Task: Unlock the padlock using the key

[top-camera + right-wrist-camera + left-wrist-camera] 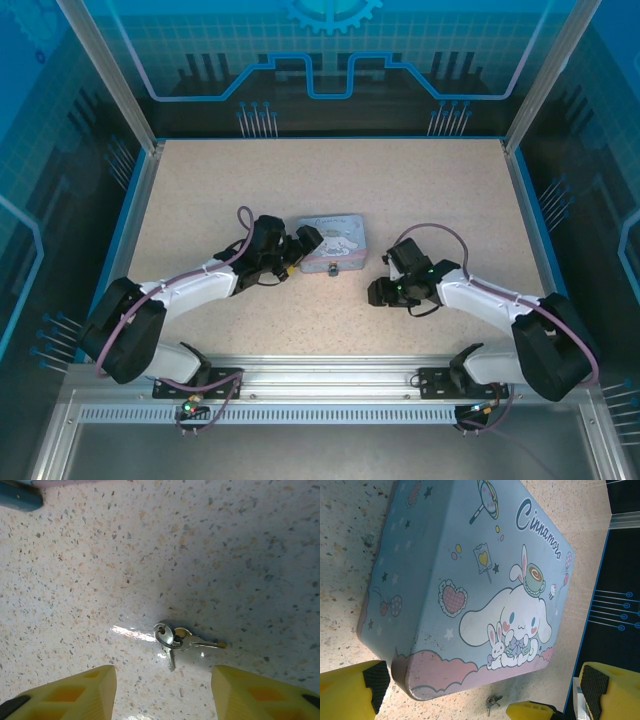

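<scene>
Right end effector (pixel 162 680) above key (pixel 173 639), fingers (pixel 75 695) parted

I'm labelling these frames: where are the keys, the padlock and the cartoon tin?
keys (pixel 172 638): right wrist view, ring end
padlock (pixel 492 703): left wrist view, its body
cartoon tin (pixel 432 555): left wrist view, lid's blue centre

The tin (pixel 335 243) sits mid-way across the tabletop (pixel 200 200), the padlock (pixel 492 703) just beside its near edge, the left gripper (pixel 303 243) at its left, the key (pixel 172 639) lying off to its right under the right gripper (pixel 162 695).
</scene>
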`<state>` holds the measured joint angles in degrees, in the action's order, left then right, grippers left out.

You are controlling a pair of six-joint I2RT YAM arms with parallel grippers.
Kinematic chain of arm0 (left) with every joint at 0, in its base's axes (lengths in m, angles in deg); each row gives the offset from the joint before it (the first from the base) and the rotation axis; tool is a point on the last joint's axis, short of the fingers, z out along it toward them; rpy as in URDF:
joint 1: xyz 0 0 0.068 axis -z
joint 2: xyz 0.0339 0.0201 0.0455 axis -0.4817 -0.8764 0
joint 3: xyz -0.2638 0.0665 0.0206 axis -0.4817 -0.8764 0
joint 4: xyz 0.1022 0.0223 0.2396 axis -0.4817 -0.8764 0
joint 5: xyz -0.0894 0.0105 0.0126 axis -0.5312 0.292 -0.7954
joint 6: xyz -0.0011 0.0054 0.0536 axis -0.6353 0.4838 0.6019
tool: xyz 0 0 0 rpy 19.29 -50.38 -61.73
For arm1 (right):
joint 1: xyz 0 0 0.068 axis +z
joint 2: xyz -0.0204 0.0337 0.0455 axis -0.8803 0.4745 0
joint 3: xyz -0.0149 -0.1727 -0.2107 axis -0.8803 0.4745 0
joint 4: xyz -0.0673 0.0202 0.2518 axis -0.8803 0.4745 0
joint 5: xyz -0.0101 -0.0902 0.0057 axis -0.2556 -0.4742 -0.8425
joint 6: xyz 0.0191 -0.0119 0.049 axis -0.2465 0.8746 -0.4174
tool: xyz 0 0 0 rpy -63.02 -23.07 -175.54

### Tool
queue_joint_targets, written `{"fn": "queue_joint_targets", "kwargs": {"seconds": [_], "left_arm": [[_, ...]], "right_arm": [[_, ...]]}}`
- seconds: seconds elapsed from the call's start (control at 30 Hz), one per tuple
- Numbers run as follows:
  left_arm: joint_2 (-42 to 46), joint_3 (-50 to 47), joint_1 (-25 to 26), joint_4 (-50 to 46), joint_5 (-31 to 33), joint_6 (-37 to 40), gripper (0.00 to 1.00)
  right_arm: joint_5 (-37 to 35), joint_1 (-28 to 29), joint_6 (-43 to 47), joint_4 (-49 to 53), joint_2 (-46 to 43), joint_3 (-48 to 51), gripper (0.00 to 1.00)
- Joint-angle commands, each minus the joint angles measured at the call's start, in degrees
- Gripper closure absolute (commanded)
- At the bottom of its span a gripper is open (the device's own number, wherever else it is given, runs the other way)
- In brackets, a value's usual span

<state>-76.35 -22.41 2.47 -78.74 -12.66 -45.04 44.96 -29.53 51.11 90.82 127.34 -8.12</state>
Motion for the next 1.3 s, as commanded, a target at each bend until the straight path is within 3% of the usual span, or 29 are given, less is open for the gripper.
{"fn": "queue_joint_targets", "kwargs": {"seconds": [0.0, 0.87, 1.27], "left_arm": [[0.29, 0.27, -0.33, 0.42, -0.22, 1.0, 0.01], [0.57, 0.03, -0.34, 0.24, 0.26, 1.12, 0.01], [-0.57, 0.48, -0.33, 0.72, -0.21, 1.04, 0.01]], "right_arm": [[-0.35, 1.46, -1.59, 0.06, 1.38, -1.2, 0.47], [-2.35, 1.51, -2.18, -2.36, 11.68, -7.65, 0.5], [-3.85, 4.5, -0.16, -0.04, 15.07, -12.05, 0.52]]}}
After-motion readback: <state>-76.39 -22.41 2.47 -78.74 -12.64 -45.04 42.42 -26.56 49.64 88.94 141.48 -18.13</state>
